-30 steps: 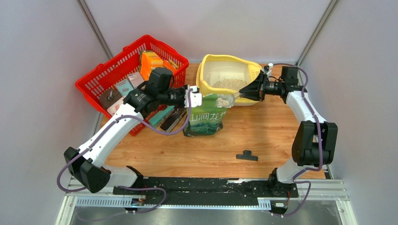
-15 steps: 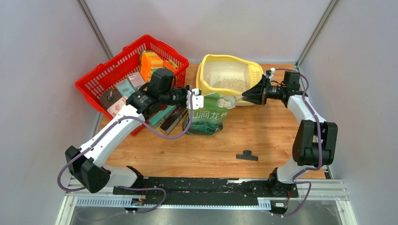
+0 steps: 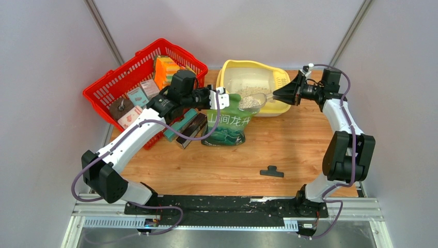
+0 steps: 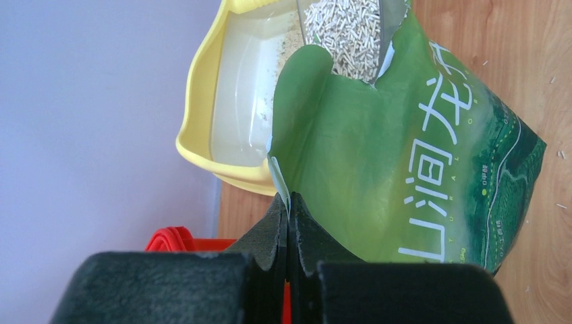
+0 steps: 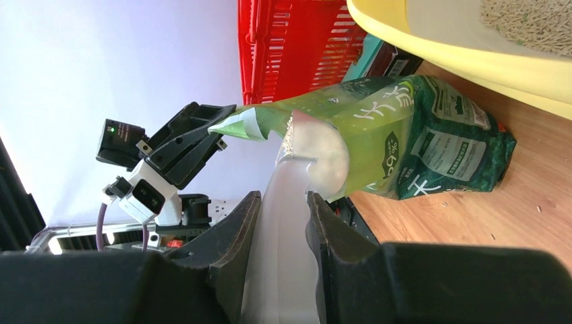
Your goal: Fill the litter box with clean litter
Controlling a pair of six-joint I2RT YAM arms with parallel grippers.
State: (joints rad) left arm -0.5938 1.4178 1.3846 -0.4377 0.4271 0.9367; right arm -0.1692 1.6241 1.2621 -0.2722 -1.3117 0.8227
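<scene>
The pale yellow litter box (image 3: 225,72) stands at the back of the table with some clean litter (image 3: 253,90) in its basin. In front of it stands a green printed bag (image 3: 227,128). My left gripper (image 3: 221,98) is shut on the bag's torn top edge (image 4: 280,179), holding the mouth open. My right gripper (image 3: 278,95) is shut on the handle of a translucent scoop (image 5: 287,216). The scoop (image 3: 251,102) is heaped with litter (image 4: 344,30) and hovers over the bag mouth, near the box's front rim (image 5: 472,57).
A red mesh basket (image 3: 116,82) with several packets stands at the back left, with boxes (image 3: 188,126) leaning beside it. A small black part (image 3: 271,171) lies on the wood near the front. Stray granules are scattered on the table by the bag.
The right gripper drew back to the right and lifted the scoop, now full, out of the bag towards the box. The left arm shifted back with the bag edge.
</scene>
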